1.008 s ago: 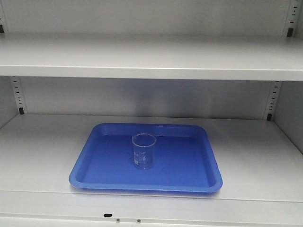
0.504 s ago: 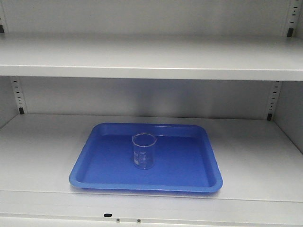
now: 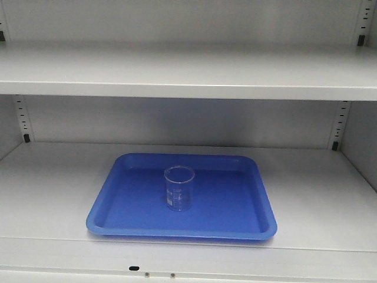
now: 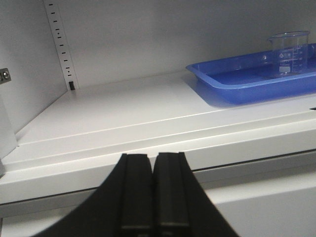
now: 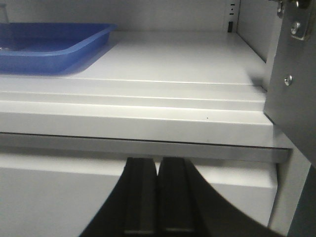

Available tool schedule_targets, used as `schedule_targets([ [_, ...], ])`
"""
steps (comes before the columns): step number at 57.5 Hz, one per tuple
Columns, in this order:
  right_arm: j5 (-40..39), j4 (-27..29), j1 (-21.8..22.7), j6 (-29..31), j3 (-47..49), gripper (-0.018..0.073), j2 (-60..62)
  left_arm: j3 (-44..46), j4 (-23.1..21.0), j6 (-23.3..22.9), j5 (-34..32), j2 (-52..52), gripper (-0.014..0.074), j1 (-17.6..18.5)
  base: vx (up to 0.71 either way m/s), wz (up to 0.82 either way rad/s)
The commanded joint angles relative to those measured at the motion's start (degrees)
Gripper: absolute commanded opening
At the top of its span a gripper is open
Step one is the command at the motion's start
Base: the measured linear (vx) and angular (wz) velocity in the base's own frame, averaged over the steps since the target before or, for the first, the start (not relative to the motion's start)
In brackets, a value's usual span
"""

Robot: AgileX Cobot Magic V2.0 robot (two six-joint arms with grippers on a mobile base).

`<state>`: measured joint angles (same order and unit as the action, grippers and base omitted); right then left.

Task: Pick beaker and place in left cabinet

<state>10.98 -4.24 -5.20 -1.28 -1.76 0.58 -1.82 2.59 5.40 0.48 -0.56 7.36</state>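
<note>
Both grippers, left gripper (image 4: pixel 154 190) and right gripper (image 5: pixel 157 195), are closed and empty; beaker (image 3: pixel 179 188) stands upright on blue tray (image 3: pixel 235 221) at frame center inside left cabinet (image 3: pixel 188 76), seemingly done.

Clear glass beaker (image 3: pixel 179 188), glossy blue plastic tray (image 3: pixel 235 218), matt grey metal cabinet (image 3: pixel 177 76)

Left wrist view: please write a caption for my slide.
Shut left gripper below the cabinet shelf; beaker upright in blue tray.
</note>
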Motion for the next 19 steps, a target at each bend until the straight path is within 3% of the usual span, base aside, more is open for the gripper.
schedule_targets([
  [1,-5.2,-0.7,0.4,0.4,-0.3,-0.0006,0.9,-0.9,-0.2,-0.2,-4.8,-1.0,0.0001,0.0,0.00,0.00],
  [19,-5.2,-0.7,0.4,0.3,-0.3,-0.0006,0.9,-0.9,-0.2,-0.2,-4.8,-1.0,0.0001,0.0,0.00,0.00],
])
